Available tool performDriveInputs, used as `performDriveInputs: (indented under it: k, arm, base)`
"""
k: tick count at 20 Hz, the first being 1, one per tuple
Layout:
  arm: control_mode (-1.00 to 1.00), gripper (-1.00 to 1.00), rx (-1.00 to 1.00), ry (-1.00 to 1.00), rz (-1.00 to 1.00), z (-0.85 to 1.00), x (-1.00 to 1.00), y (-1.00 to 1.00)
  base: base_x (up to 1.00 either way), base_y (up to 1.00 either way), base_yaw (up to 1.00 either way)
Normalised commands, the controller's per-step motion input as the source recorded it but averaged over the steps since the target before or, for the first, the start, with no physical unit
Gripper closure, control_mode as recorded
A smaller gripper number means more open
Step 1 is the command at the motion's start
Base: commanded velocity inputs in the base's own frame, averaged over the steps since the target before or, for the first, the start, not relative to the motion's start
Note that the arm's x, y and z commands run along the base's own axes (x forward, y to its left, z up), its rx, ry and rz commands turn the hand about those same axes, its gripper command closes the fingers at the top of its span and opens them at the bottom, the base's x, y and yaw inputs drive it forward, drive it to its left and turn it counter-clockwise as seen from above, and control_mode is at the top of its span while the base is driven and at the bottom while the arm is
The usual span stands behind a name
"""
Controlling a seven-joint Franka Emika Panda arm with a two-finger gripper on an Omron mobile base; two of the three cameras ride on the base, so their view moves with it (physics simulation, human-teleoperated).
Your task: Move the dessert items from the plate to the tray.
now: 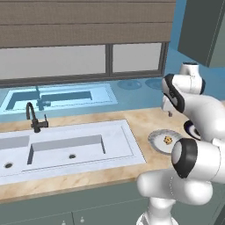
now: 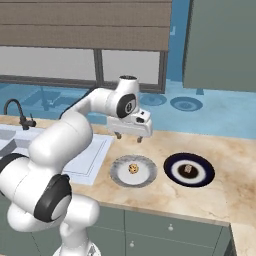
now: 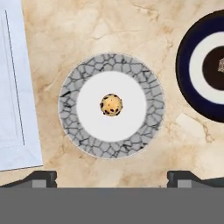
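Kitchen sim. Tan marbled counter [image 1: 145,121] over grey-green base cabinets [image 2: 170,227] with small knobs. White rectangular sink [image 1: 66,147] set in at left, black tap [image 1: 34,118] behind it. Glossy blue backsplash [image 2: 210,117] mirroring sink and dishes. Wide window [image 1: 83,59] above, dark frame, brownish slatted blind [image 1: 83,22] drawn over upper part. Grey-green wall cabinet [image 2: 220,42] upper right. Flat, even lighting, no hard shadows.

My open gripper is being held above the plate [image 3: 70,109], over its round speckled piece [image 3: 111,105]. Bare counter [image 3: 100,30] is being bounded by the sink [image 3: 13,87] and a dark round dish [image 3: 186,65].
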Motion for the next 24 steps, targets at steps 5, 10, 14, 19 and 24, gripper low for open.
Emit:
performDriveInputs:
  k: [5,10,14,19,24]
  arm:
    - [-1.00,-1.00,-0.01,0.00,0.00,-0.42,0.03,0.00]
    - [-1.00,-1.00,0.00,-0.06,0.00,-0.14,0.08,0.00]
    - [-1.00,-1.00,0.00,-0.06,0.00,-0.41,0.24,0.00]
    - [-1.00,-1.00,0.00,0.00,0.00,-0.40,0.21,0.00]
    - [-1.00,-1.00,0.00,0.00,0.00,-0.36,0.18,0.00]
  base:
    - [0.00,0.00,0.00]
    - [0.00,0.00,0.00]
    - [0.00,0.00,0.00]
    - [0.00,0.00,0.00]
    - [0.00,0.00,0.00]
